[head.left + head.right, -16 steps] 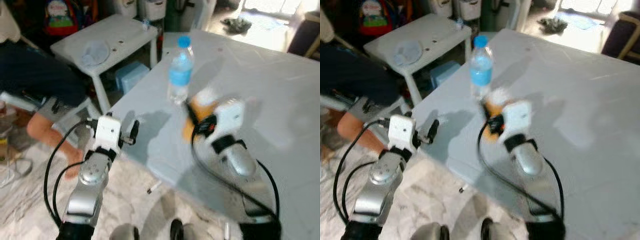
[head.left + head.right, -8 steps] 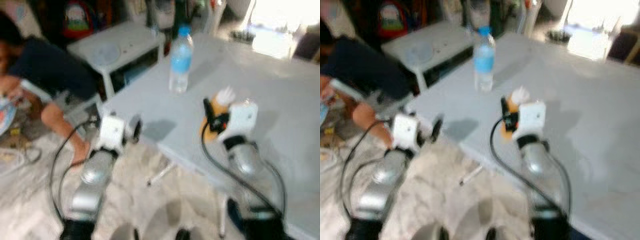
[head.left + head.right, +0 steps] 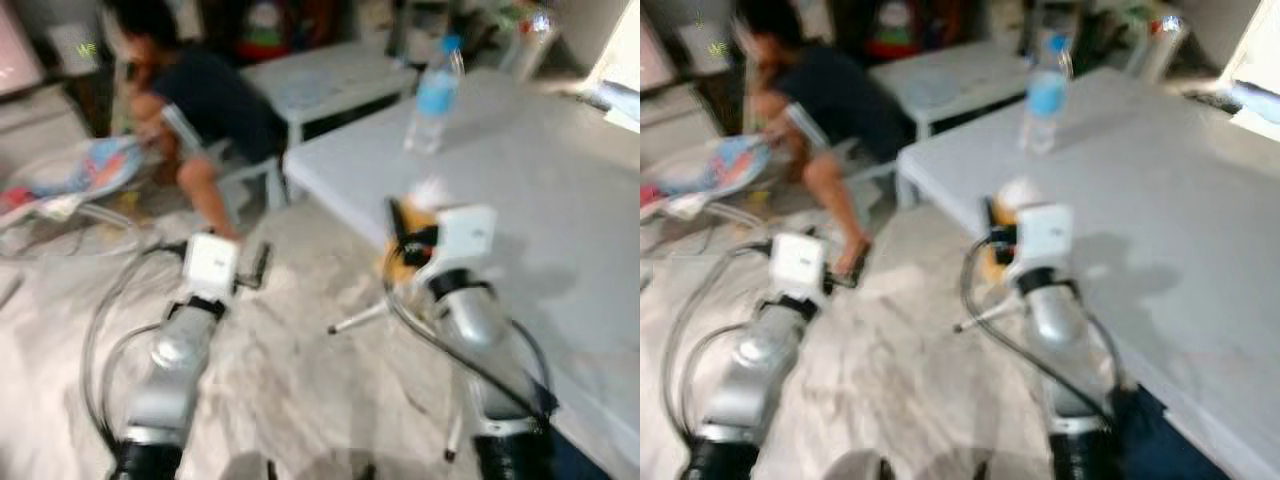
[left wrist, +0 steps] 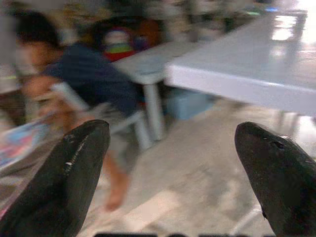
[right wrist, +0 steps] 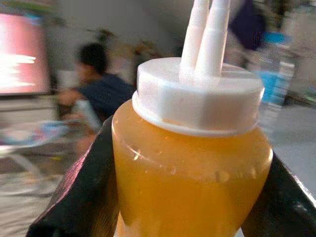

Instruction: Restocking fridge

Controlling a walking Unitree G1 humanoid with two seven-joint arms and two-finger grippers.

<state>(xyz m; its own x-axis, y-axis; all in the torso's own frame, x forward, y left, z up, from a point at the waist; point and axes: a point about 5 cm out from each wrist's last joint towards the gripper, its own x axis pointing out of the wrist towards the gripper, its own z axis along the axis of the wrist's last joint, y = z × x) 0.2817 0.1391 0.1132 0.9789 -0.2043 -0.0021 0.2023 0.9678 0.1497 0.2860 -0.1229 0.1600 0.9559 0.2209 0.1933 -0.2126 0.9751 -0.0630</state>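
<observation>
Room: grey marbled floor [image 3: 290,380] takes the middle of the head views now, where half a second ago the big white table [image 3: 560,180] took most of them; the whole scene has swung, so that is the camera turning, not the furniture.
Meaning for the task: judging by that swing, the robot is turning off the table with its load, most likely the carry leg toward the fridge.
Big white table: lies on the robot's right side.
Small white table [image 3: 330,75]: beyond the big table's near corner.
Person [image 3: 200,100]: seated low beside the small table, well apart from both arms.
Water bottle [image 3: 432,92]: upright on the big table, left behind near its far edge.
Right gripper [image 3: 408,242]: clamped around the sauce bottle, raised just off the big table's near edge.
Left gripper [image 4: 168,173]: fingers spread wide with nothing between them, out over the floor away from the table.
Sauce bottle [image 5: 192,182]: orange fill, white cap with a twin nozzle, upright between the black fingers; the blur probably hides any label.
</observation>
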